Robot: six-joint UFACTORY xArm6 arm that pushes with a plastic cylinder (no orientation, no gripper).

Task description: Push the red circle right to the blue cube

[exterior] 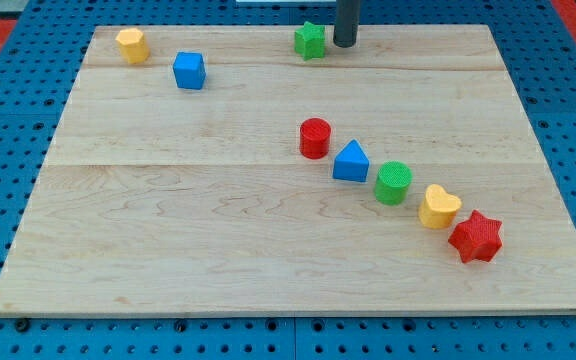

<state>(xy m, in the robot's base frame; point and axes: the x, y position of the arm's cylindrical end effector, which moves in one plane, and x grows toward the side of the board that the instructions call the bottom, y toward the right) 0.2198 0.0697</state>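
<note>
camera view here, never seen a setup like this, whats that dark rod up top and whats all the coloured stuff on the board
It is one camera looking down on a wooden board. The dark rod is a robot arm's pushing stick. My tip rests near the view's top, just right of the green star. Nothing is held; it only pushes.

Top left: a yellow block and the blue cube. A diagonal row runs down to the right: red circle, blue triangle, green circle, yellow heart, red star.

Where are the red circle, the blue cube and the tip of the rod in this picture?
red circle (315,137), camera view, on its side wall near the board's middle.
blue cube (189,70), camera view, on its front face.
my tip (344,44), camera view, at the rod's very end, just right of the green star (310,40).
</note>
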